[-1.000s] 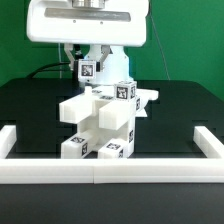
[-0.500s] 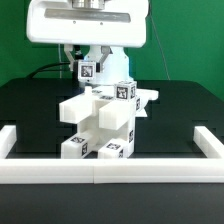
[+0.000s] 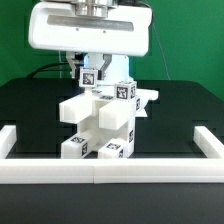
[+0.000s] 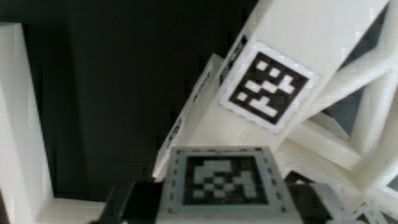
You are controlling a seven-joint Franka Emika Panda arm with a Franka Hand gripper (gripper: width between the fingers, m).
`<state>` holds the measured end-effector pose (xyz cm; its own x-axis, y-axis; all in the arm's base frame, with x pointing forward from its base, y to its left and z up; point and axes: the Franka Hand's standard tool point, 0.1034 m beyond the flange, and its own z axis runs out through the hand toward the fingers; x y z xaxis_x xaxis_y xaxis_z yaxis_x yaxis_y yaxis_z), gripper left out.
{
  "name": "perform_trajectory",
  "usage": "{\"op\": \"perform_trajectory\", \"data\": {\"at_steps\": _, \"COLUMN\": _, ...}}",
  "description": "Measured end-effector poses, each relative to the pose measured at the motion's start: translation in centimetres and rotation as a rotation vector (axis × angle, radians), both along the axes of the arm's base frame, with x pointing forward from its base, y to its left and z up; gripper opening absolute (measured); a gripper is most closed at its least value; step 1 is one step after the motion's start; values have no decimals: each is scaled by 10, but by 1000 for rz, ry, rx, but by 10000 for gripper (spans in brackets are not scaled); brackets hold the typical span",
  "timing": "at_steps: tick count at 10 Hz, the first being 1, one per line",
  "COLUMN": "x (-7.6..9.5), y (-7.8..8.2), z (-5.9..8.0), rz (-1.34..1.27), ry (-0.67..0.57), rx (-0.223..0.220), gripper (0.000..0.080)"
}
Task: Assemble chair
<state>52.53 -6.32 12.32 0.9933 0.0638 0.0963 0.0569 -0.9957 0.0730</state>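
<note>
Nearest the camera in the exterior view, the long white border rail (image 3: 100, 172) runs along the front edge of the black table (image 3: 30, 110). Just behind it stands the chair (image 3: 98, 122), a blocky stack of chunky white plastic parts tagged with small black-and-white squares, near the table's middle and touching the rail or very close to it (the pictures do not settle which). It looks stiff and light, with smooth faces that would probably slip under a loose pinch; flat opposing sides of an upper block seem the safest hold, clear of the tags. Behind and above it hangs the white robot arm's two-finger gripper (image 3: 92, 68), at an upright tagged part (image 4: 222, 175). The fingers are closed on it.
</note>
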Motion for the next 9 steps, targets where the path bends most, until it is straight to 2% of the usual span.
{"op": "perform_trajectory", "data": {"at_steps": 9, "x": -2, "y": -3, "z": -2, "rz": -1, "ry": 6, "rx": -2, "gripper": 282}}
